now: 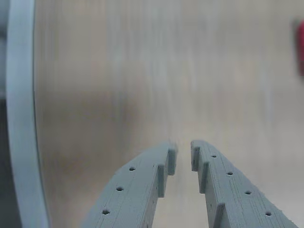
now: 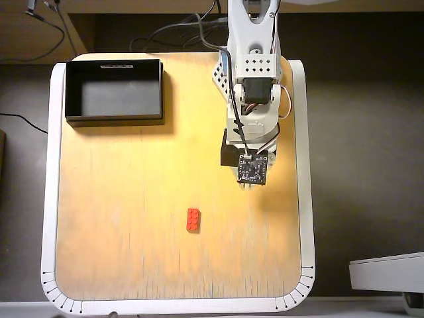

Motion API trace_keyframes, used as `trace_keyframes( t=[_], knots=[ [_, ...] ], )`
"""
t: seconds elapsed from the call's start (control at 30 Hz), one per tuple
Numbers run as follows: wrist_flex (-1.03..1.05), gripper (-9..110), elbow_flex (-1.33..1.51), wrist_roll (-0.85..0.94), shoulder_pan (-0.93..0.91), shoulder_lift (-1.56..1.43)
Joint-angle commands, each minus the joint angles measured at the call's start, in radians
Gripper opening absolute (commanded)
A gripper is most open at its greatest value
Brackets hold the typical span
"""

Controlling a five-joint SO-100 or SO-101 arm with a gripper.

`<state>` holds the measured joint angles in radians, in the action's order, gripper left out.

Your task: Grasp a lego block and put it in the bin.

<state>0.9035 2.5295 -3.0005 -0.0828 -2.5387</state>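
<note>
Gripper [image 1: 183, 151], two grey 3D-printed plastic fingers with small holes along the top, comes in from the bottom of the wrist view; jaws nearly together with only a narrow slit between the tips, nothing held. It hangs over bare table, light wooden board [image 2: 132, 218] with a white rounded border. Wrist view is motion-blurred; a red smear at its right edge is the lego block [image 1: 300, 47], well apart from the fingertips and mostly cut off by the frame. Overhead view: white-and-black robot arm [image 2: 252, 86] reaches down from the top edge over the right half of the board, small dark circuit board of the wrist camera [image 2: 252, 169] at its low end; the gripper itself is hidden under that. Small bright red rectangular plastic lego block [image 2: 193, 219] with two rows of studs lies flat on the table, long side running up-down in the overhead view, below and to the left of the arm's end, not touching anything. Shallow black rectangular bin [image 2: 114, 120] with thin upright walls and dark floor sits in the top-left corner of the board, white label on its top rim, nothing inside. Block and bin well apart. Black cables [image 2: 172, 33] run behind the table at the top.
</note>
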Motion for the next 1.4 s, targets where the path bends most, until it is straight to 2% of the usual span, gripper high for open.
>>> trace_keyframes(
  t=[0.0, 0.1, 0.3, 0.47, 0.9, 1.37],
  knots=[
    [-0.034, 0, -0.314, -0.025, -0.040, 0.081],
    [-0.011, 0, -0.393, -0.046, -0.074, 0.130],
    [0.265, 1, -0.600, -0.092, -0.146, 0.176],
    [0.380, 3, -0.678, -0.172, -0.229, 0.186],
    [0.316, 7, -0.749, -0.273, -0.437, 0.408],
    [0.201, 14, -0.749, -0.499, -0.445, 0.704]
  ],
)
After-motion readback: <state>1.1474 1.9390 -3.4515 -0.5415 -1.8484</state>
